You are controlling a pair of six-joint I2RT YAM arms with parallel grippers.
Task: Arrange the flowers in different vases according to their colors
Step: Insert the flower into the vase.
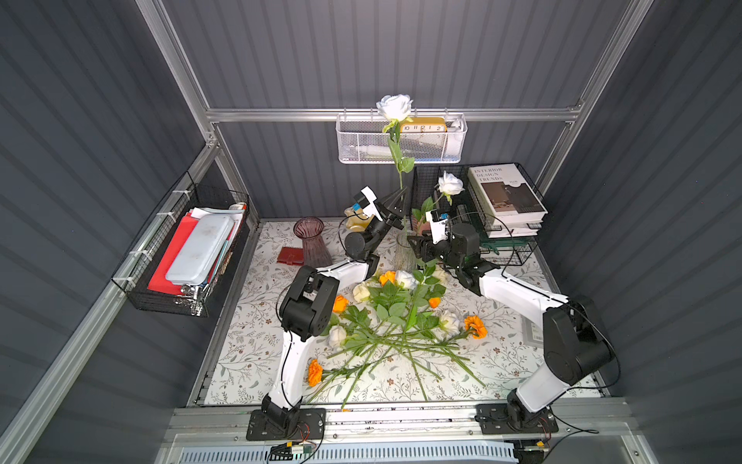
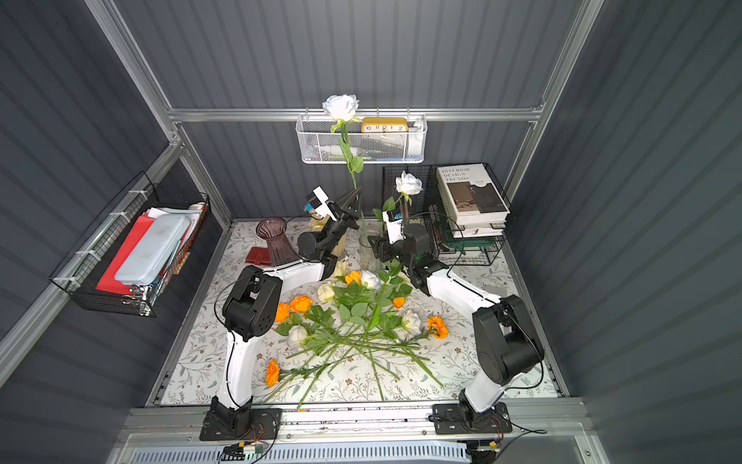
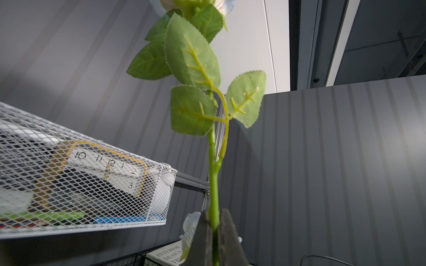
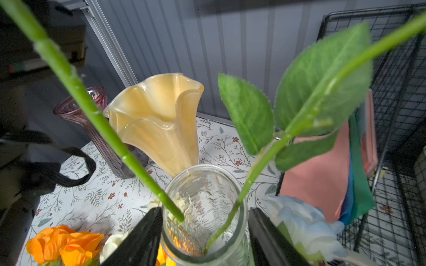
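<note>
My left gripper (image 1: 401,193) (image 3: 214,214) is shut on the green stem (image 3: 213,184) of a white rose (image 1: 394,106) (image 2: 341,105), holding it upright. The stem's lower end dips into the clear glass vase (image 1: 404,251) (image 4: 207,195). A second white rose (image 1: 450,183) (image 2: 408,183) stands in that vase, leaning right. My right gripper (image 1: 416,246) (image 4: 204,209) is open, one finger on each side of the clear vase's rim. The cream wavy vase (image 4: 159,115) and the purple ribbed vase (image 1: 311,241) (image 4: 66,110) stand behind, both without flowers. A pile of white, cream and orange flowers (image 1: 393,313) (image 2: 361,317) lies mid-table.
A white mesh basket (image 1: 401,140) with a clock hangs on the back rail, close to the raised rose. A black wire rack (image 1: 518,249) with books stands at the back right. A red wallet (image 1: 290,256) lies beside the purple vase. A wire basket (image 1: 188,257) hangs on the left wall.
</note>
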